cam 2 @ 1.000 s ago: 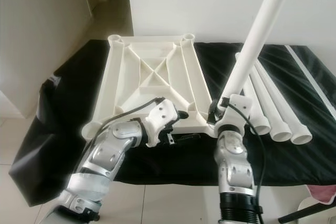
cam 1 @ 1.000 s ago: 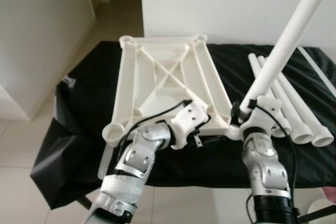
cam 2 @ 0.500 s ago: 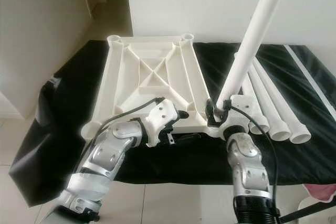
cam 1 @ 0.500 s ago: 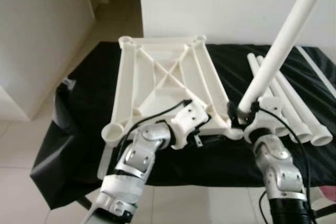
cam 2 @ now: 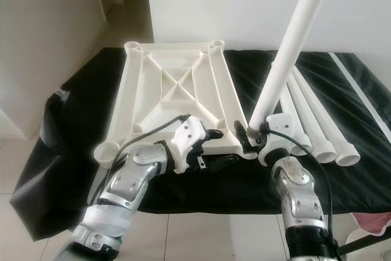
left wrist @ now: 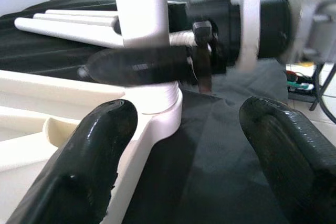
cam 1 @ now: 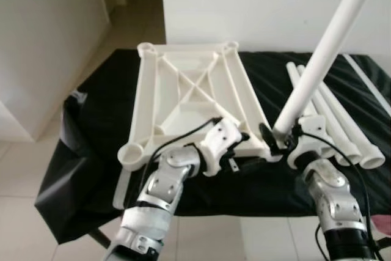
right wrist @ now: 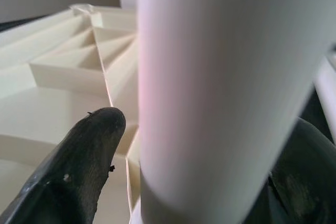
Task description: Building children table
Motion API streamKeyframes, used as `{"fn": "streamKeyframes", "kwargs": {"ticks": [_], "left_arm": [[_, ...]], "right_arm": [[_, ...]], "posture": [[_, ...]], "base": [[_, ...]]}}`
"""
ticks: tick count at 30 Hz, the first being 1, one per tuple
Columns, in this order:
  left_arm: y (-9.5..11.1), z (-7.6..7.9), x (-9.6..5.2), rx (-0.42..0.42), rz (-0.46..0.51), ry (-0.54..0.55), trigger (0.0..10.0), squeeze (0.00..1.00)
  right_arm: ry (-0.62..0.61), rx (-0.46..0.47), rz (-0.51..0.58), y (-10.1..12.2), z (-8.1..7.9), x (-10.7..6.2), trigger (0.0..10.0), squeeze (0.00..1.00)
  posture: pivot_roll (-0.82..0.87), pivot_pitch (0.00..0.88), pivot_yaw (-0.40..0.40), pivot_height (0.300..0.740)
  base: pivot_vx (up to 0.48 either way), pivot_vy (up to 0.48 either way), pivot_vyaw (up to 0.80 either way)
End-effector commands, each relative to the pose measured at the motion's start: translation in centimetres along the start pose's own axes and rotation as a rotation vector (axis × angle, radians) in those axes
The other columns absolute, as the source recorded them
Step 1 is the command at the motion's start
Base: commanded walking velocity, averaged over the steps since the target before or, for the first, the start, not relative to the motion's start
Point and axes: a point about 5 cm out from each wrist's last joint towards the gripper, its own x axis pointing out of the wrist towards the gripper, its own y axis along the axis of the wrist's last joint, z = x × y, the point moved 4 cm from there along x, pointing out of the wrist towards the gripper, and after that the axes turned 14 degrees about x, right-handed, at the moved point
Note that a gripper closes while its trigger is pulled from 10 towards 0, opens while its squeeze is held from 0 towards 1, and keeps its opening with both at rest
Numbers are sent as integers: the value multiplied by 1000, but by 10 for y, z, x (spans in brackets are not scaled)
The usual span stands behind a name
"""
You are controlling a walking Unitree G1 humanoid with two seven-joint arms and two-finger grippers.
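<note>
The white tabletop (cam 1: 189,96) lies upside down on the black-covered table, a round socket at each corner. A long white leg (cam 1: 324,59) leans up and to the right, its lower end at the near-right corner socket (left wrist: 157,103). My right gripper (cam 1: 278,137) is open around the leg just above that socket; in the right wrist view the leg (right wrist: 210,93) sits between the black fingers (right wrist: 79,166). My left gripper (cam 1: 239,151) is open at the tabletop's front edge, just left of that corner, its fingers (left wrist: 94,150) wide apart.
Three spare white legs (cam 1: 342,126) lie side by side on the black cloth (cam 1: 91,126) to the right, with a thin white rod (cam 1: 366,77) beyond them. A white wall stands behind the table. Tiled floor lies in front and to the left.
My right forearm has swung to the right with the gripper now open around the leg, whose lower end has moved slightly left and down toward the corner socket. The left arm has barely moved.
</note>
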Motion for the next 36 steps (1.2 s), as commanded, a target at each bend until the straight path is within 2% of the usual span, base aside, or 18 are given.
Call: {"fn": "streamKeyframes", "kwargs": {"ticks": [1, 3, 5, 6, 8, 9, 19, 20, 22, 23, 27, 30, 33, 34, 36], "left_arm": [[-6, -15, -2, 13, -50, 153, 10000, 0], [-7, -15, -2, 19, -52, 150, 10000, 0], [-6, -16, -3, 25, -54, 148, 10000, 0], [-6, -16, -3, 26, -53, 148, 10000, 0], [-6, -17, -4, 27, -53, 147, 10000, 0], [-6, -17, -4, 29, -54, 146, 10000, 0], [-6, -19, -5, 36, -56, 151, 10000, 0], [-6, -19, -5, 36, -57, 152, 10000, 0], [-6, -19, -6, 36, -57, 153, 10000, 0], [-6, -20, -6, 36, -58, 154, 10000, 0], [-6, -20, -6, 35, -59, 154, 10000, 0], [-7, -20, -6, 34, -61, 154, 10000, 0], [-7, -20, -6, 33, -62, 153, 10000, 0], [-8, -19, -7, 32, -64, 151, 10000, 0], [-12, -17, -7, 26, -82, 144, 10000, 0]], "right_arm": [[69, -6, -7, -1, -5, 4, 9412, 0], [83, -7, -12, -2, -6, 5, 9412, 0], [99, -24, -25, -3, -5, 6, 5804, 0], [100, -40, -34, -5, -3, 7, 1529, 0], [101, -51, -40, -5, -1, 7, 1529, 0], [101, -56, -44, -6, 0, 7, 0, 0], [98, -58, -63, -13, 6, 3, 0, 0], [80, -46, -60, -14, 7, 3, 4941, 0], [67, -38, -58, -14, 8, 3, 4941, 0], [47, -21, -45, -13, 7, 2, 10000, 0], [11, 4, -33, -14, 6, 2, 10000, 0], [-88, 42, 8, -16, 2, 0, 10000, 0], [-125, 47, 8, -17, 0, -1, 10000, 0], [-176, 48, 10, -18, 1, -1, 10000, 0], [-379, 59, -10, -25, 13, -7, 10000, 0]], "posture": [[20, 0, -28, 740], [20, 0, -28, 740], [23, 0, -26, 740], [25, 0, -26, 740], [25, 0, -26, 740], [26, 0, -27, 740], [30, 0, -21, 740], [28, 0, -18, 740], [28, 0, -18, 740], [25, 0, -17, 740], [24, 0, -17, 740], [22, 0, -16, 740], [18, 0, -14, 740], [13, 0, -10, 740], [11, 0, -9, 740]], "base": [[0, 0, 0], [0, 0, 0], [0, 0, 0], [0, 0, 0], [0, 0, 0], [0, 0, 0], [0, 0, 0], [0, 0, 0], [0, 0, 0], [0, 0, 0], [0, 0, 0], [0, 0, 0], [0, 0, 0], [0, 0, 0], [0, 0, 0]]}}
